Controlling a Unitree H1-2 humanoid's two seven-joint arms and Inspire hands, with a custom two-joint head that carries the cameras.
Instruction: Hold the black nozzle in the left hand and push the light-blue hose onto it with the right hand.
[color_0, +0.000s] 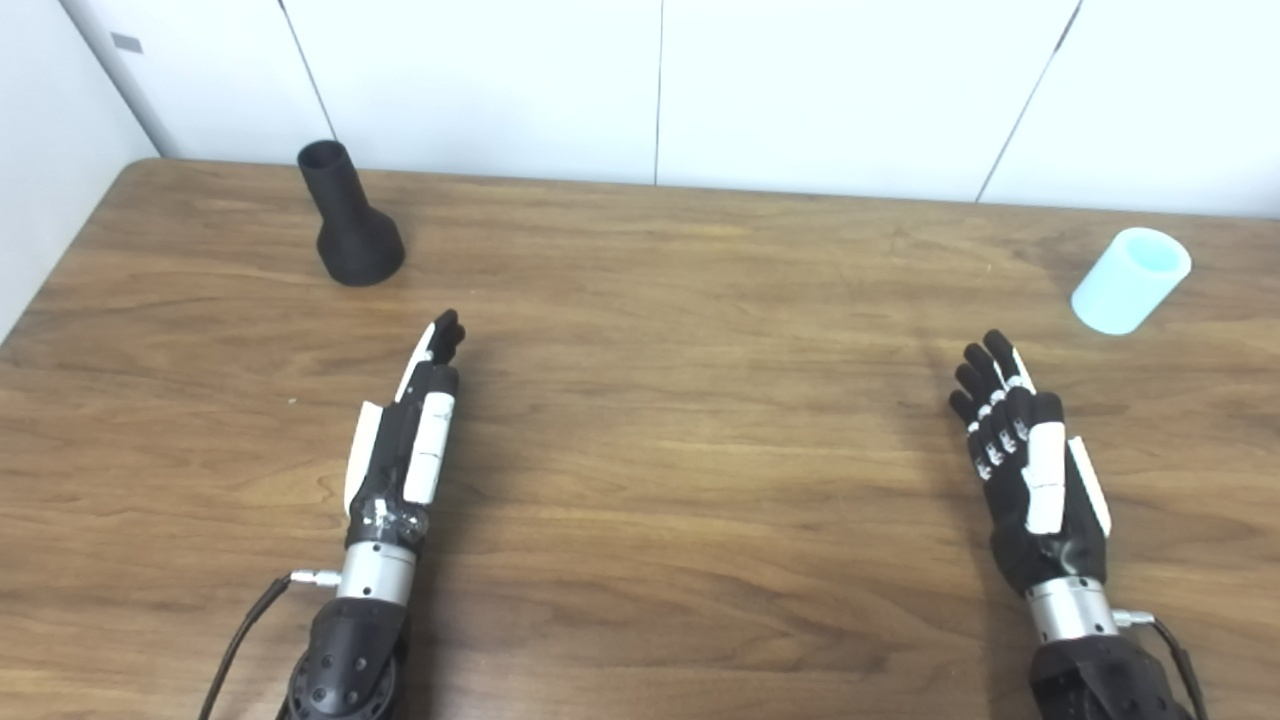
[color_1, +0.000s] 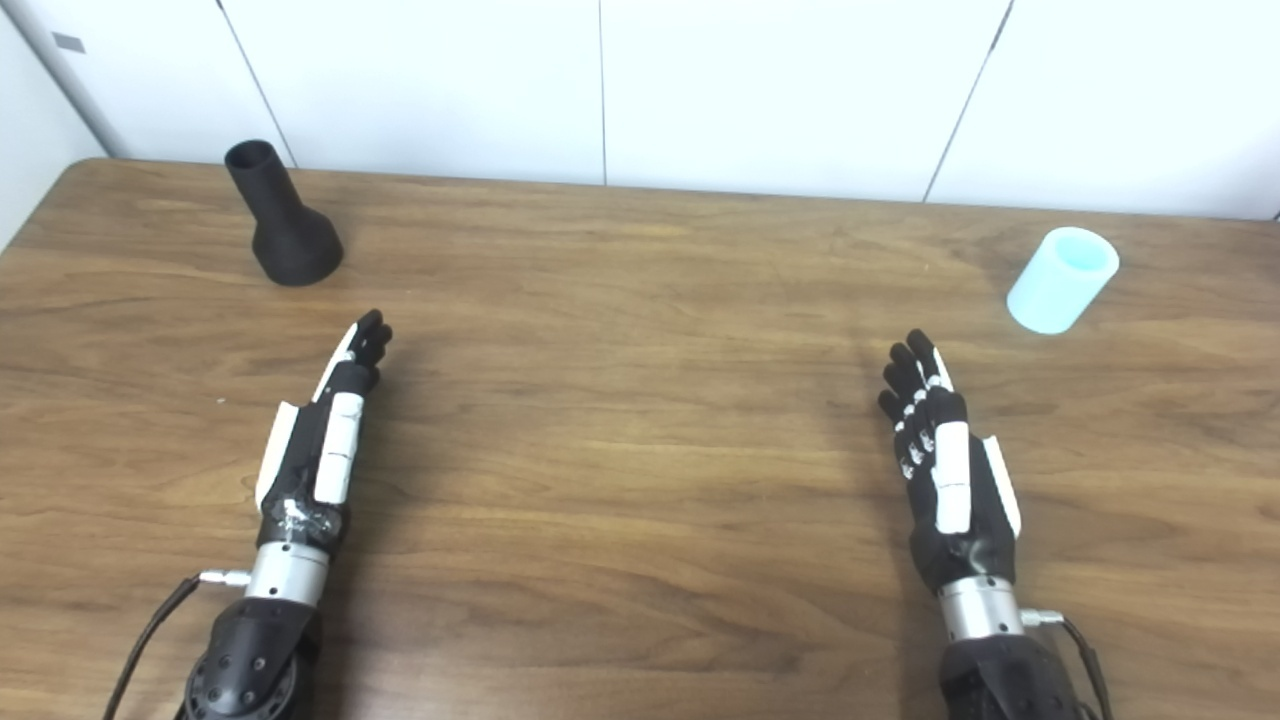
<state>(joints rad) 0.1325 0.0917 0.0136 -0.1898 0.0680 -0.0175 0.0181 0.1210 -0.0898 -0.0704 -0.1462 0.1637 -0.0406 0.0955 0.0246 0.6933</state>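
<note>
**Mara:** Fingers first, then, working from the left. Those of the left hand (color_0: 405, 440) lie stretched out straight and close alongside one another, turned edge-on to the cameras, holding nothing. It hovers or rests low over the wooden table (color_0: 680, 420); I cannot tell which.

**Jon:** And the black nozzle (color_0: 347, 215)?

**Mara:** It stands on its flared base at the far left of the table, narrow open neck uppermost and leaning a little away, near the white wall (color_0: 820, 90). It is beyond the left fingertips and slightly to their left, clearly apart from them. Nothing touches it.

**Jon:** Middle of the table?

**Mara:** Bare wood between the two arms.

**Jon:** Then the right side.

**Mara:** The right hand (color_0: 1030, 460) is also empty: fingers extended and slightly fanned, thumb laid along the palm side. The light-blue hose (color_0: 1130, 280), a short stubby tube, sits at the far right, open end up and tilted toward the back. It lies beyond that hand and to its right, not touching.

**Jon:** So how far along are we?

**Mara:** By my reading, at the very start. Neither piece is picked up and the two parts are well apart, at opposite ends of the table. Everything remains: the left hand must reach and grasp the nozzle, the right must take the hose, both must meet in the middle, and the hose must be pushed over the neck.
</note>
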